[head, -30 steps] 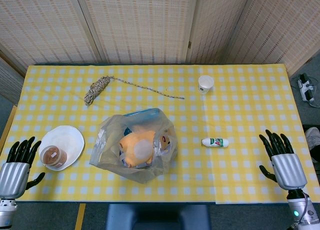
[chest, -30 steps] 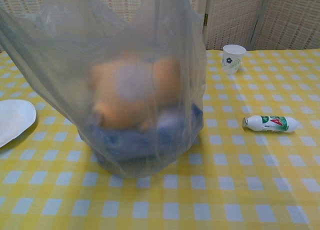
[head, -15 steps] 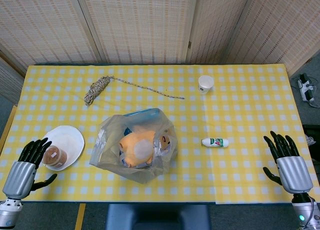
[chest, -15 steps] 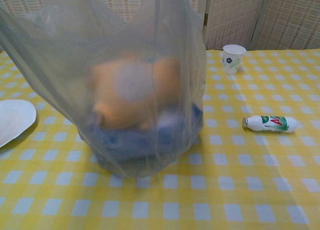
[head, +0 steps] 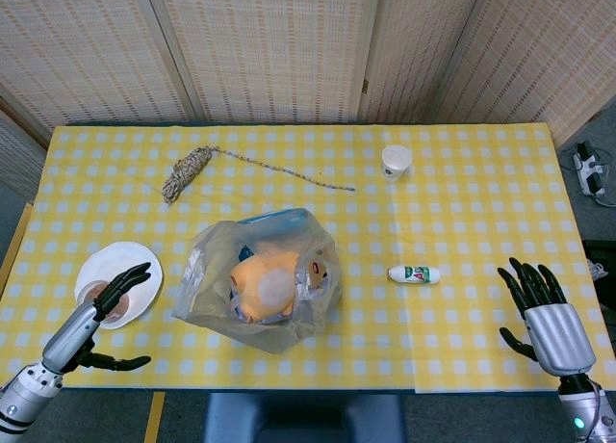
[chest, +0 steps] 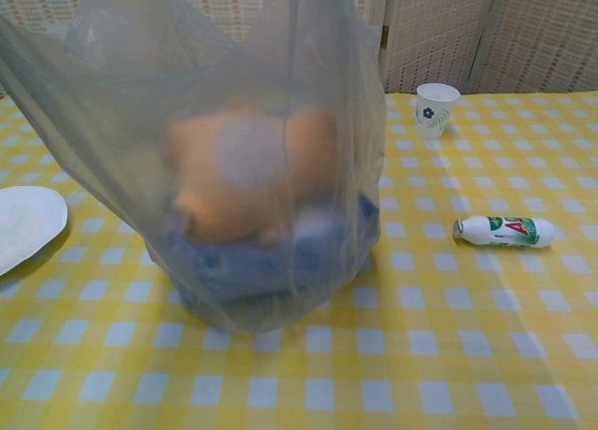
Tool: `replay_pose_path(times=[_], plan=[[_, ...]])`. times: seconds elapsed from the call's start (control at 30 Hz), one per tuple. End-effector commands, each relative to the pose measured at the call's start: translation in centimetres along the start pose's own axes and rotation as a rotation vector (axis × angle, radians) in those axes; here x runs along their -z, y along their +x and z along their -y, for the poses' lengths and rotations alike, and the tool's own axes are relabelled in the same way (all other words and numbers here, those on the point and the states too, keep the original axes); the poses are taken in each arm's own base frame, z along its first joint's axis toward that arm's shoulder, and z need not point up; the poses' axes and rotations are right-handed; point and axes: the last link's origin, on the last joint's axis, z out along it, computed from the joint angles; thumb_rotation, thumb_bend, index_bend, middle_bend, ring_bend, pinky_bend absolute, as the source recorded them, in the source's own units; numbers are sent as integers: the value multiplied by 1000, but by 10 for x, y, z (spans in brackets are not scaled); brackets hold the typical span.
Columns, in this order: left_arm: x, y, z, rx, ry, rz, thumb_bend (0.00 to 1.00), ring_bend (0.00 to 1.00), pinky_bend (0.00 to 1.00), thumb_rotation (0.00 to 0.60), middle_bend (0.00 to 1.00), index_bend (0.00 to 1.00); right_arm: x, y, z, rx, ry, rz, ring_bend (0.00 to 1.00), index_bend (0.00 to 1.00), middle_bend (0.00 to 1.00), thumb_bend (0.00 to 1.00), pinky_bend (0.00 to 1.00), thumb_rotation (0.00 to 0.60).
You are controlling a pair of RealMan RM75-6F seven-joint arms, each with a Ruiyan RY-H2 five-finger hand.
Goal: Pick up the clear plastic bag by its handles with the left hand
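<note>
A clear plastic bag [head: 258,287] stands on the yellow checked table near the front middle, holding an orange soft toy and a blue item. It fills the left half of the chest view as the bag [chest: 224,159]. My left hand [head: 96,320] is at the front left corner, open, fingers spread, over the edge of a white plate, well left of the bag. At the front right edge my right hand [head: 544,313] is open and holds nothing. Neither hand shows in the chest view. The bag's handles cannot be made out.
A white plate [head: 135,263] with a brown cup on it lies left of the bag. A small white bottle [head: 415,274] lies to the bag's right. A paper cup [head: 396,162] stands at the back right, and a rope bundle [head: 188,173] at the back left.
My left hand has turned and reached inward from the table corner, now over the plate's edge. The right hand shifted slightly. The bag has not moved.
</note>
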Motion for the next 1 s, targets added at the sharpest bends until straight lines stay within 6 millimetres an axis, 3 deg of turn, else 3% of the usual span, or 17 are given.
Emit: replay_pose_path(times=[0.03,0.57,0.77,1.0], plan=[[-15,8,-7,77,-18,104,113,0,0,600,18,37,0,0,0,-2,1,-3,0,0,0,269,0,600],[-49,-1,-22,125,-104,195,88,0,0,600,26,71,-3,-2,0,8,-17,6,0,0,0,269,0,600],[-62,-2,-23,103,-115,196,88,30,0,600,111,101,-2,-1,-1,2,-12,10,0,0,0,269,0,600],[-74,-9,-25,71,-140,204,89,47,0,600,129,146,-2,-1,-2,2,-21,11,0,0,0,269,0,600]])
